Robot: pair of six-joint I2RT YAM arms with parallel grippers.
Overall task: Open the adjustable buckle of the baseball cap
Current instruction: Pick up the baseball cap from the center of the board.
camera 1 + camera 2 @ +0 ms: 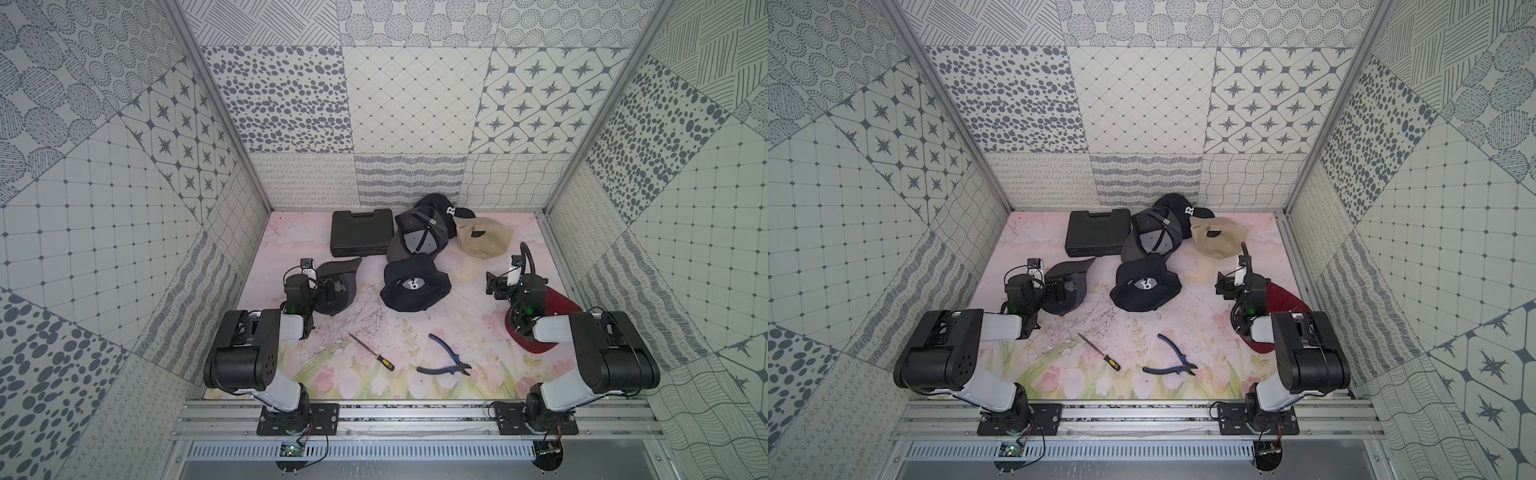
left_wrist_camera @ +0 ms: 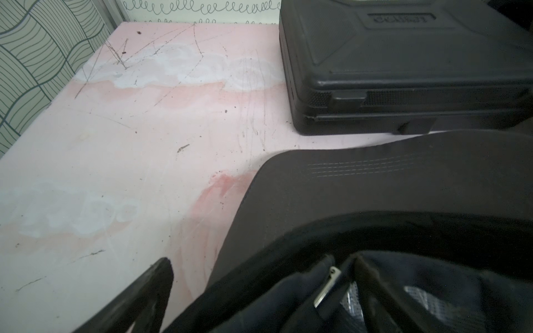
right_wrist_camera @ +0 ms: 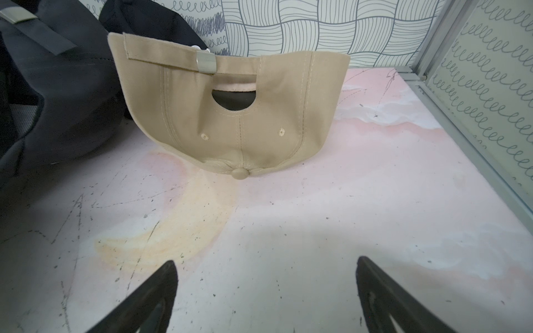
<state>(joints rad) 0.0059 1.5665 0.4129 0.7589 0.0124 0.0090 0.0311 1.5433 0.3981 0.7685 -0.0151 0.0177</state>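
Observation:
A dark grey baseball cap (image 1: 341, 271) lies upside down at the left of the table. My left gripper (image 1: 329, 291) hangs over its rear opening, open wide. In the left wrist view one finger (image 2: 153, 288) is outside the cap over the table and the other finger (image 2: 375, 291) is inside it. The cap's silver buckle (image 2: 326, 288) on its dark strap lies between them, untouched. My right gripper (image 1: 493, 286) stands open over bare table with nothing between its fingertips (image 3: 161, 288), facing a tan cap (image 3: 230, 115) with a metal buckle (image 3: 206, 63).
A black case (image 1: 361, 232) lies at the back, just beyond the grey cap's brim (image 2: 375, 178). A black cap with a white letter (image 1: 415, 286) sits mid-table; other caps (image 1: 415, 237) are piled behind. A red cap (image 1: 559, 305) lies under the right arm. Near the front lie a screwdriver (image 1: 374, 353) and pliers (image 1: 444, 357).

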